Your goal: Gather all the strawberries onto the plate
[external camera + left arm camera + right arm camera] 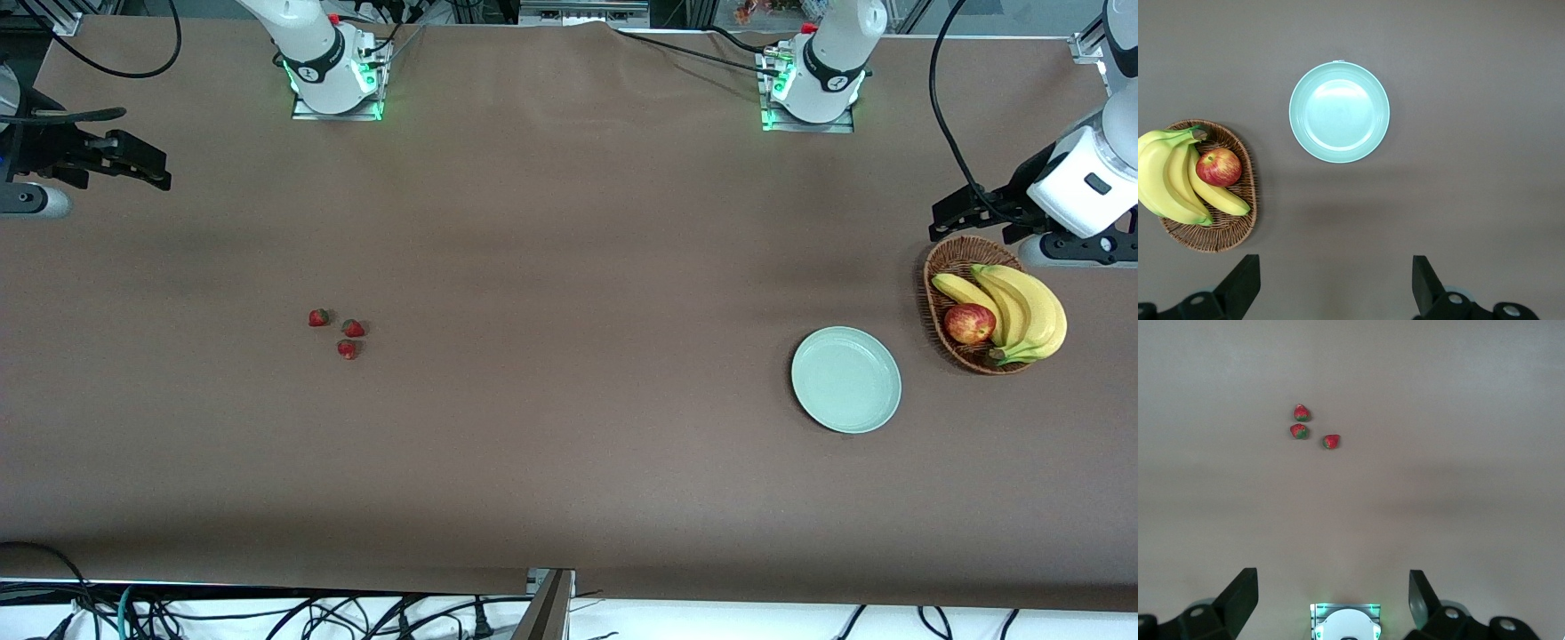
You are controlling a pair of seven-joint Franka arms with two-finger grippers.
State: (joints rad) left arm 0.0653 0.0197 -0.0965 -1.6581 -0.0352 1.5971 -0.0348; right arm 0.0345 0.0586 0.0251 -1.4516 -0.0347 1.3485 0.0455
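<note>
Front view first: we see three strawberries clustered on the brown table toward the right arm's end, well apart from the mint plate near the left arm's end. Just beside the plate sits a wicker basket with bananas and an apple. The left gripper hangs above the basket; the right gripper waits at the table's edge.

Left wrist view: we find its fingers spread wide, holding nothing, over bare table near plate and basket.

Right wrist view: fingers likewise spread apart, strawberries lying loose on the cloth.
</note>
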